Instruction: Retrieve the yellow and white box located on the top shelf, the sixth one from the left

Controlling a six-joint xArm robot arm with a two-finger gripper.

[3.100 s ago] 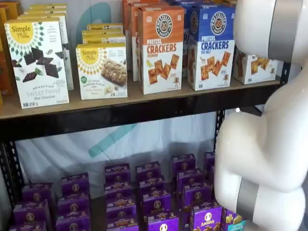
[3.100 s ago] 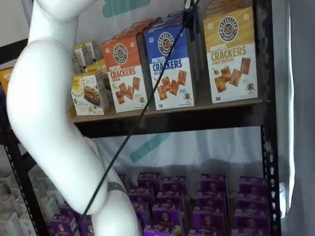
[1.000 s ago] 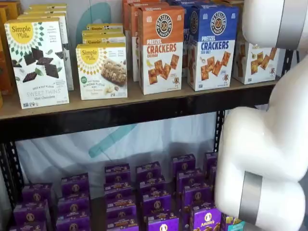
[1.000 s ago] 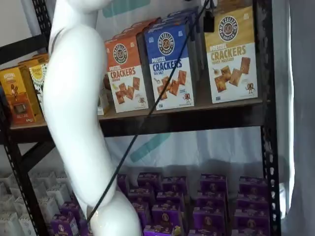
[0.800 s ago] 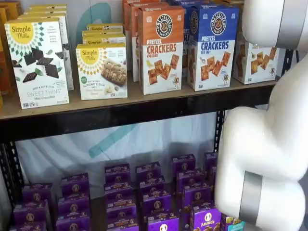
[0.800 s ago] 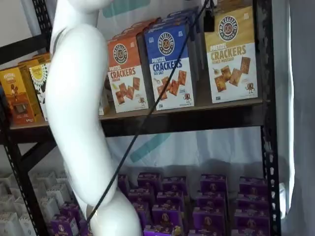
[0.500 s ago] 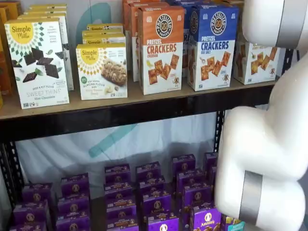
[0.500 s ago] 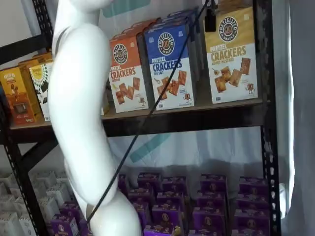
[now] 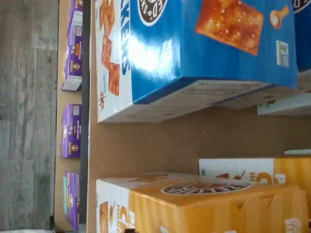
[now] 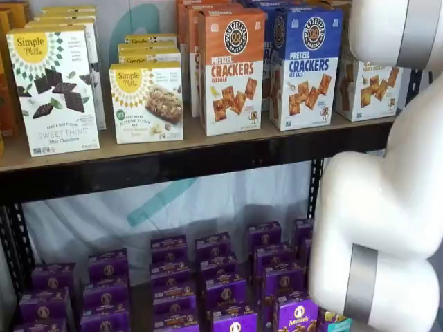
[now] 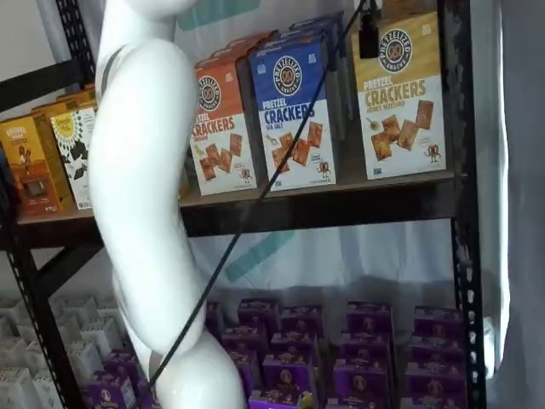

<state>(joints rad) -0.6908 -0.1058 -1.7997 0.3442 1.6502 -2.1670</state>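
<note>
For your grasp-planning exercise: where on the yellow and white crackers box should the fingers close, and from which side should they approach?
Probably the narrow sides of the yellow and white box, near its top, coming from above: it stands upright, front panel facing out, with a gap to the blue box.

White arm [image 10: 387, 207] hides upper half of yellow and white box [image 10: 370, 90]; gripper [image 11: 368, 34] cut at picture edge.
</note>
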